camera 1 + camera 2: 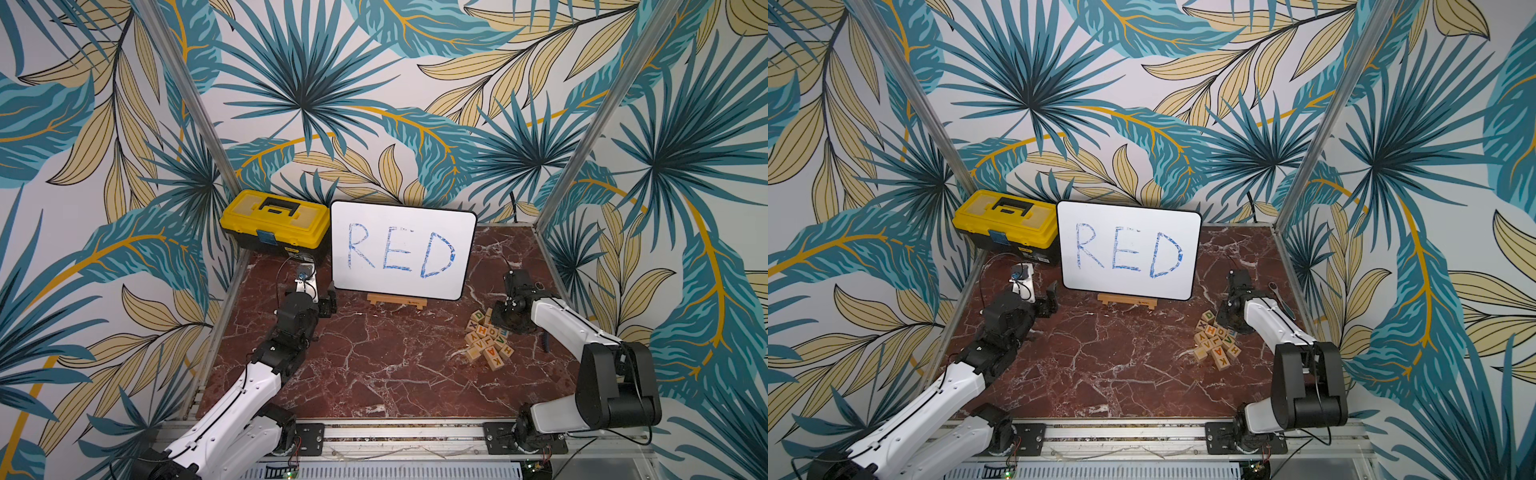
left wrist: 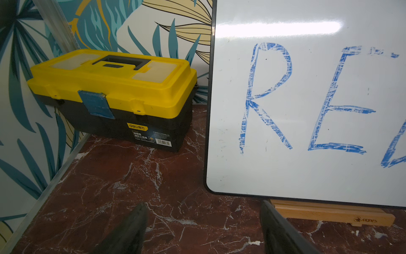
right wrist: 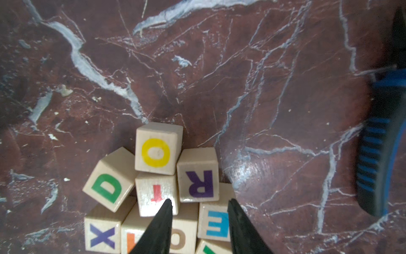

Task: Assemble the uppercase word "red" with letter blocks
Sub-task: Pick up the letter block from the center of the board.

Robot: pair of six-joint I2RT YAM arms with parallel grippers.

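Plainly, the three wanted cubes all lie in the pile [image 1: 488, 338] at about 3 o'clock on the surface [image 1: 374, 365], with the board [image 1: 403, 249] at 12 and the toolbox [image 1: 276, 220] near 11. The right wrist view shows the R block [image 3: 198, 176] pressed against the O block [image 3: 158, 149] and T block [image 3: 157, 193]. The E block [image 3: 216, 222] touches the R block's edge, and the D block [image 3: 108, 179] is tilted, leaning on its neighbours.

The right end effector [image 3: 199, 203] hovers over the R block's edge, fingers spread a little wider than the cube and pinching nothing. The left end effector [image 2: 203, 204] is spread and empty near the board.

The cubes look light, stiff and smooth. They should not crush, but they could slide or tip. Flat opposite side faces are the best hold. The R block has one free flank, while the crowded flank may snag a neighbour.
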